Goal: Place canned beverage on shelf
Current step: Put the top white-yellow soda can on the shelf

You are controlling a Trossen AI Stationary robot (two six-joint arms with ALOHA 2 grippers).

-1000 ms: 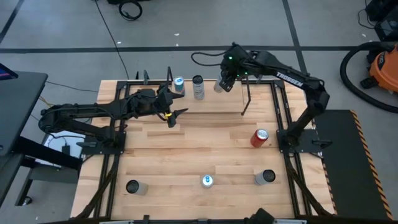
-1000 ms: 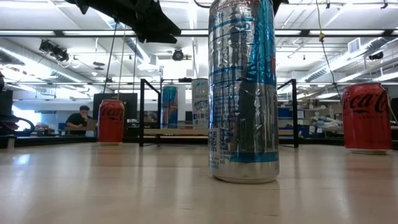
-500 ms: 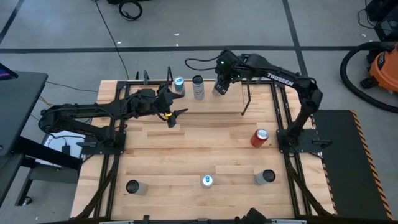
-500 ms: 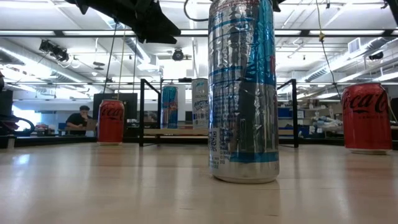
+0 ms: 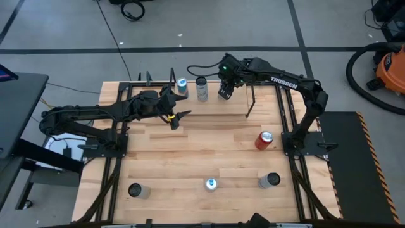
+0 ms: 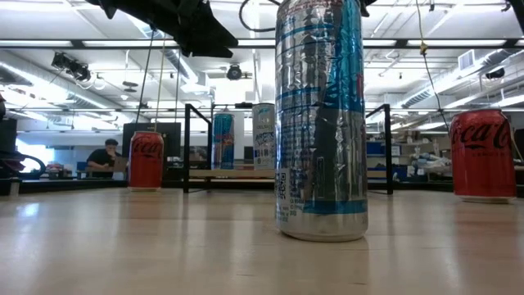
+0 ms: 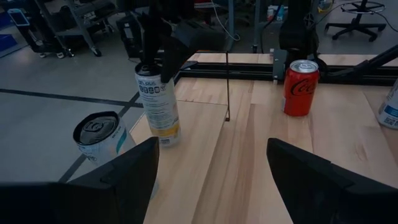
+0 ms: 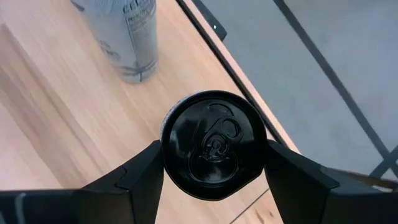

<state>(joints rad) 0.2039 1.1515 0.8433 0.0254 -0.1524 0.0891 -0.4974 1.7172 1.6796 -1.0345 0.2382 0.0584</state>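
The black-topped can sits clamped between my right pincer's two dark fingers, its round matte lid and pull tab facing my wrist camera; in the high view it hangs at the upper middle of the frame, over the shelf, a pale wood plank with thin black rod uprights. Two cans already stand on that plank just left of mine: a tall silver one with white lettering and a blue-and-silver one. My left pincer hovers left of centre over the butcher-block tabletop, its fingers spread wide with nothing between them. Farther down the frame a glossy red can stands at the right, and along the lower edge sit a dark-topped grey can, a slim silver-and-blue can with a crinkled sheen, and another dark-topped can. In the low view a person sits far back at the left.
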